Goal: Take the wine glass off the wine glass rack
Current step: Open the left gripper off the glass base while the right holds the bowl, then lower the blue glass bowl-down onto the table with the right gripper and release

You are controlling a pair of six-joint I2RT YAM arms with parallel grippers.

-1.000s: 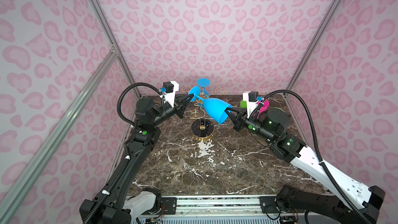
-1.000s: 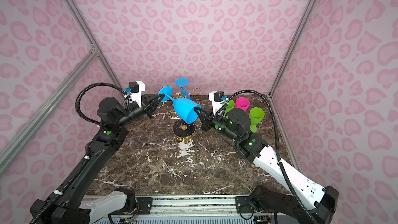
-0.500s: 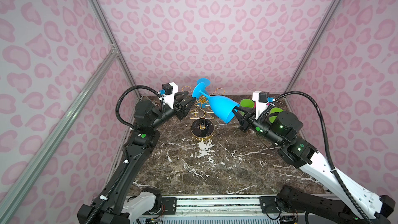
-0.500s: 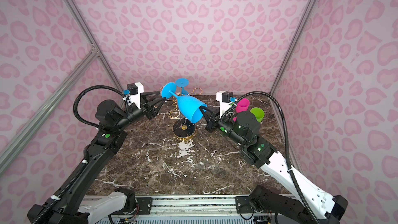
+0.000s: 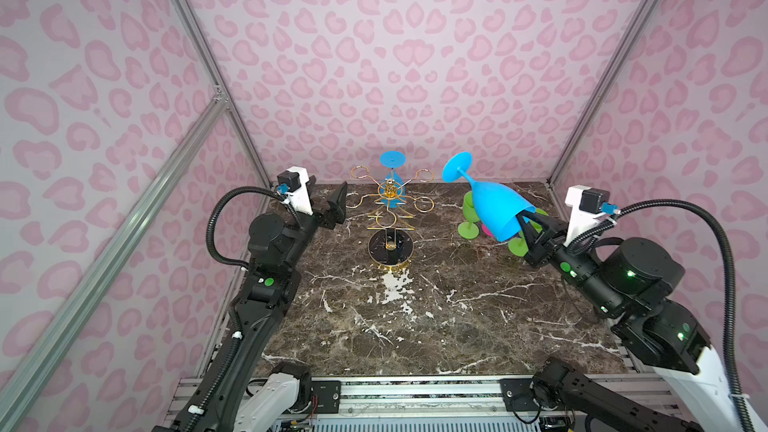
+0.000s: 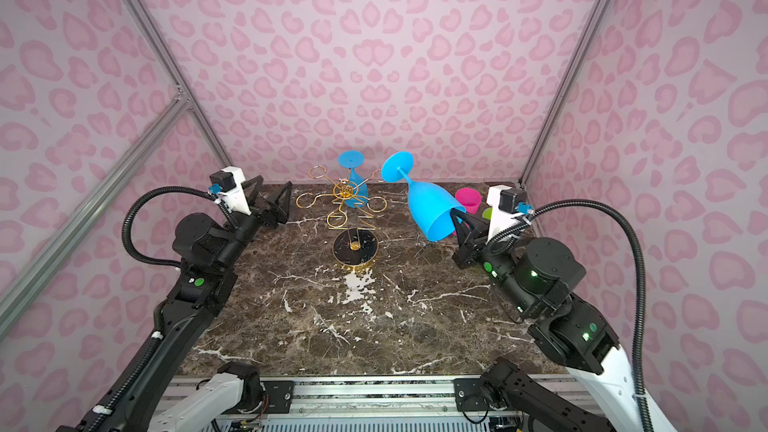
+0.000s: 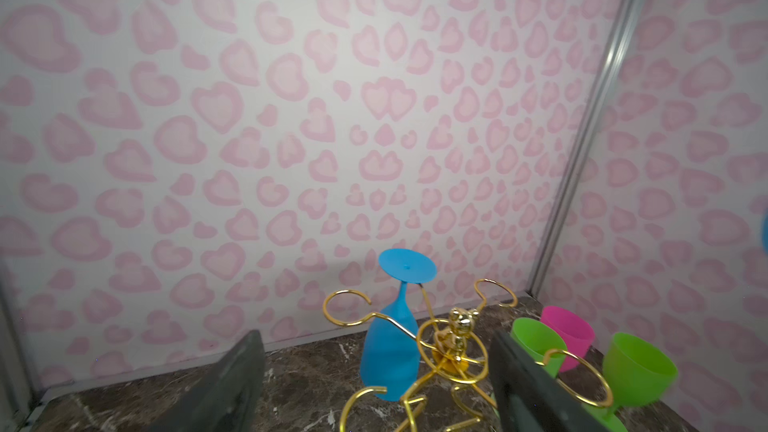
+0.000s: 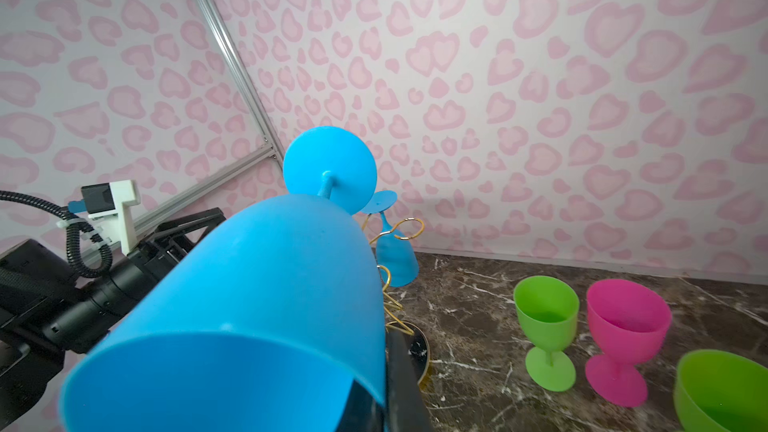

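Left gripper [image 6: 270,195] gaped empty; right gripper [image 5: 523,220] pinched the tilted blue plastic wine glass [image 5: 492,209] by its rim alone, risking a slip onto green goblets [image 5: 468,218].

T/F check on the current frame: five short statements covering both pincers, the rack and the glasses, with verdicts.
1. The right pincer grips the tilted blue wine glass at its bowl rim. True.
2. That glass hangs from an arm of the wine glass rack. False: it is held in the air, clear of the rack and to its right in both top views.
3. The left pincer is shut on a glass. False: it is open and empty, beside the rack.
4. A second blue glass hangs upside down on the rack. True.
5. The pink glass lies on its side. False: it stands upright next to a green glass.
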